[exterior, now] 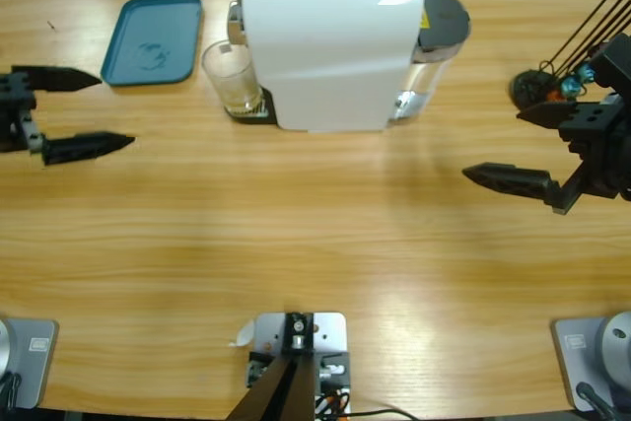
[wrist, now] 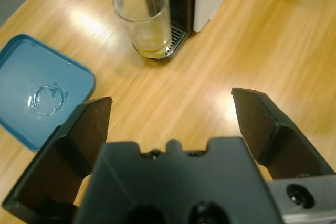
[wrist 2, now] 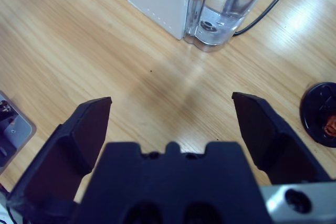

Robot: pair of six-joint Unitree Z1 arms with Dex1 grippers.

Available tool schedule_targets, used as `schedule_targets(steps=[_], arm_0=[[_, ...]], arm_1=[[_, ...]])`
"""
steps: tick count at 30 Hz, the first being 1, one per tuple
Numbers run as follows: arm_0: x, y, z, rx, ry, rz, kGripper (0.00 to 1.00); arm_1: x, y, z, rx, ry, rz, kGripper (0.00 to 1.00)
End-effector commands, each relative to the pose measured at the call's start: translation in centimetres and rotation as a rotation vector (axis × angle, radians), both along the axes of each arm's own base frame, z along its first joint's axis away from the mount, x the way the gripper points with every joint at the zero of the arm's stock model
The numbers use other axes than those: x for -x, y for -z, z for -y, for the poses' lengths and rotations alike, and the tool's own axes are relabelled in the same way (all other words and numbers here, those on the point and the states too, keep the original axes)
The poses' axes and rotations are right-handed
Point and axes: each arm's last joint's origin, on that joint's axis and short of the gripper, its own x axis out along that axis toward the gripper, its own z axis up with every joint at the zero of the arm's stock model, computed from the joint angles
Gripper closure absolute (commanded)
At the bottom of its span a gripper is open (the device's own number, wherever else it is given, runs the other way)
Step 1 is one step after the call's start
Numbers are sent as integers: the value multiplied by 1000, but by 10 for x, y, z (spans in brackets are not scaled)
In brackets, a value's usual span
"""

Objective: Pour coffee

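Coffee (wrist: pixel 151 50), a shallow amber layer in glass (exterior: pixel 232 77) on drip grille under spout of white machine (exterior: pixel 330 46), placed to catch the brew; left gripper (exterior: pixel 87 110) and right gripper (exterior: pixel 527 145) wide open, empty, well apart from glass; blue tray (exterior: pixel 153 38) beside.

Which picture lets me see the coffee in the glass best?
The left wrist view: it looks into the glass, showing the thin amber coffee at the bottom. The high view shows the glass but hardly any coffee. The right wrist view shows neither.
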Motion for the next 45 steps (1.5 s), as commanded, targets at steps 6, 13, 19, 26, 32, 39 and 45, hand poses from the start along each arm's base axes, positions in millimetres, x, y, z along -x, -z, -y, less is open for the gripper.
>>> schedule_targets(steps=[6,13,19,26,32,39,45], arm_0=[[-64,27,24,63,72,-104,0],[-95,46,39,88,91,-54,0],[-106,58,51,127,142,-46,0],[-114,73,58,170,199,-76,0],[-116,80,63,172,212,-77,0],[-125,89,72,188,211,-76,0],[-130,98,85,202,198,-70,0]], arm_1=[[0,13,-2,42,-10,-59,0],[-3,16,-4,55,-15,-71,0],[-5,17,-7,62,-15,-76,0],[-8,19,-9,72,-17,-86,0],[-9,20,-10,75,-18,-90,0],[-9,20,-10,75,-18,-90,0],[-9,20,-10,74,-18,-90,0]])
